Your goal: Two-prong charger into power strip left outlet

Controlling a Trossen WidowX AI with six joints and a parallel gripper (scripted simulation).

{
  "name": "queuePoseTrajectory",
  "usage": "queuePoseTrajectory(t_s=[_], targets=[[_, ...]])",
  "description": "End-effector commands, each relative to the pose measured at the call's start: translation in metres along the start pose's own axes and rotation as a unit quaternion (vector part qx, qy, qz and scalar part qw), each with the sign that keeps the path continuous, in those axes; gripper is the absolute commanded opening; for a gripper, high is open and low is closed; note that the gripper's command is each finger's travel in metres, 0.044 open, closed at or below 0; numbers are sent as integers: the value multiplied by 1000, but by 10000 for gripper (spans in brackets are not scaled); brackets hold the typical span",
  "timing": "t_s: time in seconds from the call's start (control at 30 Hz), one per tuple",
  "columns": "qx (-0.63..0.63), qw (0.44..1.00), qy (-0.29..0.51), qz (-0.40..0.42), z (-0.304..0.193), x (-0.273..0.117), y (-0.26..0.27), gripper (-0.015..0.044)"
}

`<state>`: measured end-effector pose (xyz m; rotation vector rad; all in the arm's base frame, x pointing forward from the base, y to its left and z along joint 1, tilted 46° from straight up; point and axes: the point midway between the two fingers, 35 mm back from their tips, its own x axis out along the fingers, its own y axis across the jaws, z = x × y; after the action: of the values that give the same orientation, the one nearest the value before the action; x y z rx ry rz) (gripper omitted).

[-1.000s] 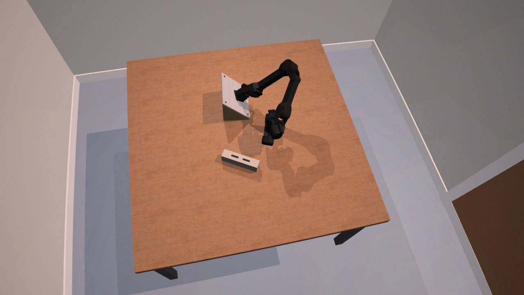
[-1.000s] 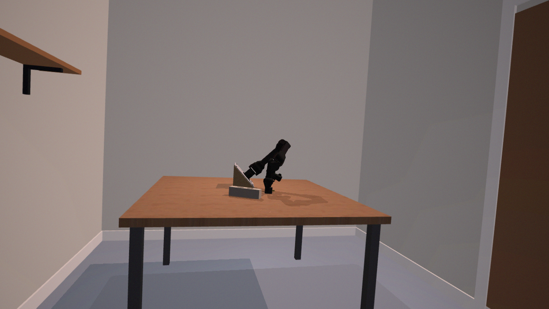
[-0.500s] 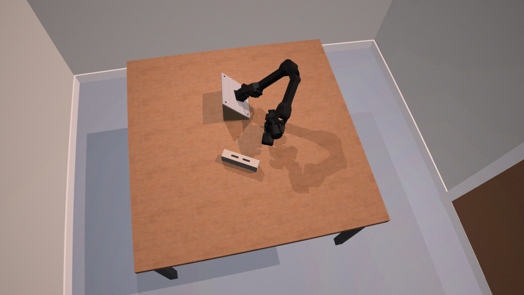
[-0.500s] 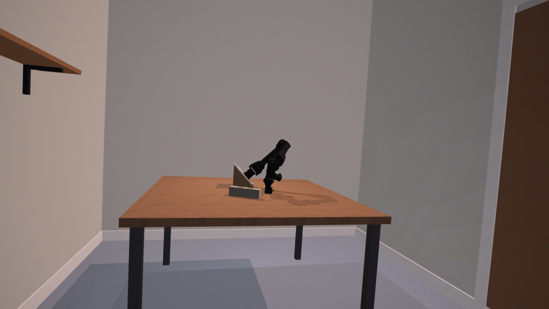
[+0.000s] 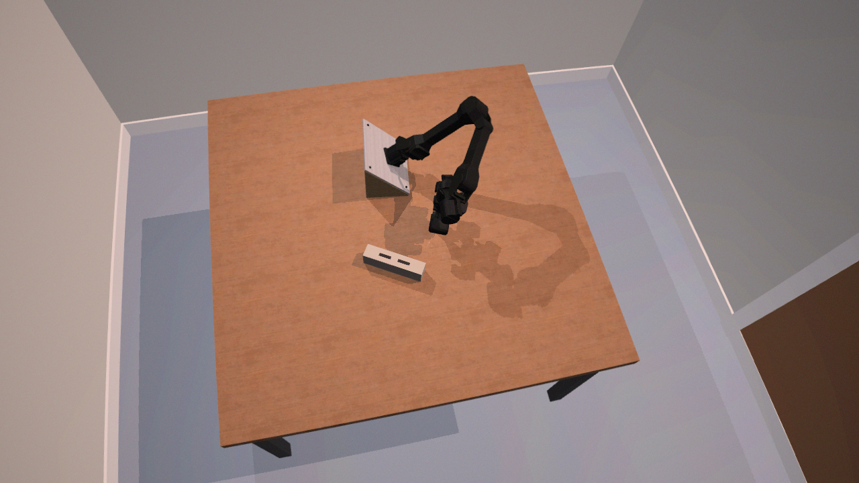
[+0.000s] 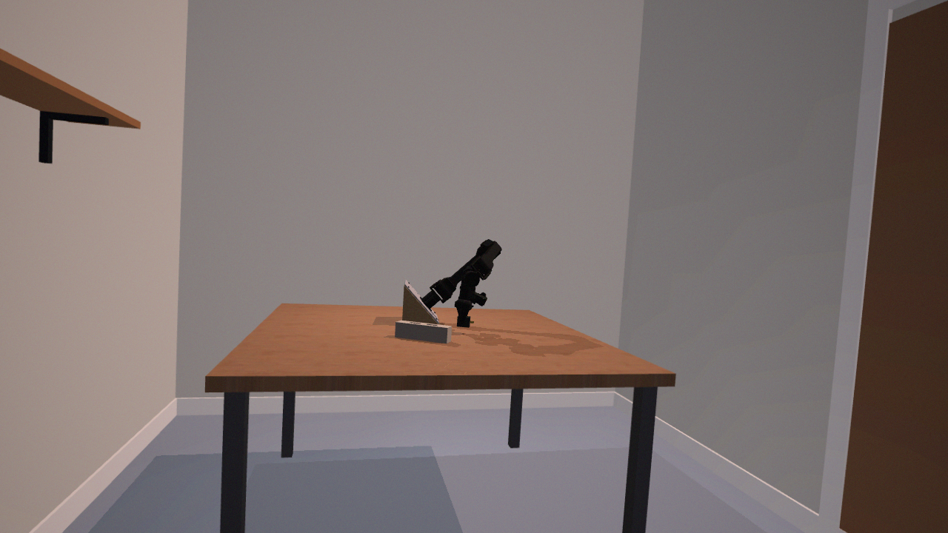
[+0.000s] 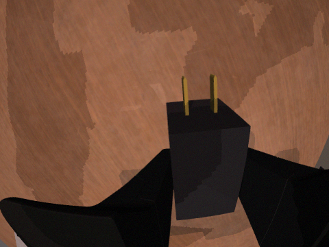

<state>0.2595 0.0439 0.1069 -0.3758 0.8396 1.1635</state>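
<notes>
The black two-prong charger (image 7: 205,165) (image 5: 439,228) (image 6: 463,322) is between the fingers, its two brass prongs pointing to the top of the wrist view, away from the palm side. My gripper (image 7: 197,153) is shut on the charger's sides, low at the table top. In the top and exterior views the charger's outline merges with the dark fingers, and I cannot tell whether it touches the table. The white power strip (image 5: 393,260) (image 6: 423,332) lies a little to the front left of the gripper, its two dark outlets facing up. The left outlet (image 5: 384,255) is uncovered.
The arm's slanted white mounting plate (image 5: 377,149) stands on a wedge behind the power strip. The wooden table (image 5: 300,360) (image 6: 331,357) carries the arm's shadow to the right. A wall shelf (image 6: 66,92) is at the upper left in the exterior view.
</notes>
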Motion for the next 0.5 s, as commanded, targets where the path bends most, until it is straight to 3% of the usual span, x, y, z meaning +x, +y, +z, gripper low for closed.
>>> queuePoseTrajectory(t_s=[0.0, 0.47], targets=[[-1, 1000, -2, -2, -1, -17, -1, 0], [62, 998, -6, 2, -6, -23, -6, 0]])
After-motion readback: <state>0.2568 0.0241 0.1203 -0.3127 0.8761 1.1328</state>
